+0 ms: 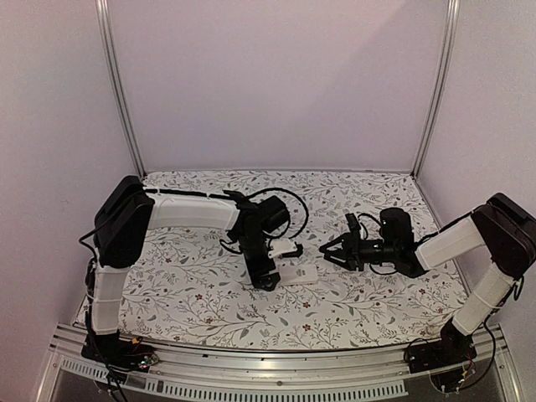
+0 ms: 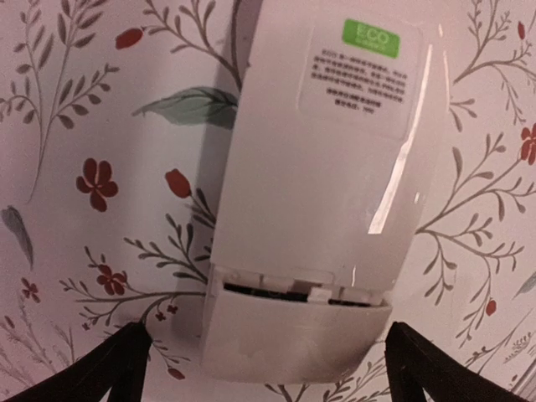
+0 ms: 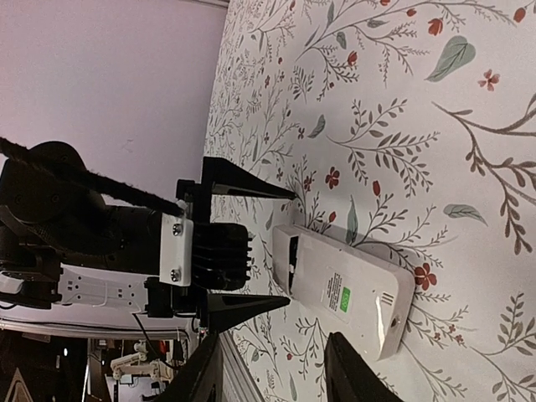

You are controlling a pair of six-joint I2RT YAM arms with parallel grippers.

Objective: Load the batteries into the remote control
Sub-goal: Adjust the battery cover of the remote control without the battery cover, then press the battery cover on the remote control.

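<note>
The remote control point(image 1: 299, 274) lies face down on the floral table, its white back with a green sticker up point(image 2: 335, 167). At its near end the battery cover point(image 2: 293, 335) sits slightly off, leaving a thin dark slit. The batteries are hidden; I cannot tell whether they are inside. My left gripper point(image 2: 268, 373) is open, one finger on each side of the cover end and neither touching it. My right gripper point(image 1: 335, 251) is open and empty, just right of the remote. The right wrist view shows the remote point(image 3: 352, 289) with the left gripper point(image 3: 289, 247) astride its end.
The floral table cover point(image 1: 377, 293) spreads around the remote. Pale walls and metal posts point(image 1: 117, 92) close in the back and sides. A metal rail point(image 1: 276, 368) runs along the near edge by the arm bases.
</note>
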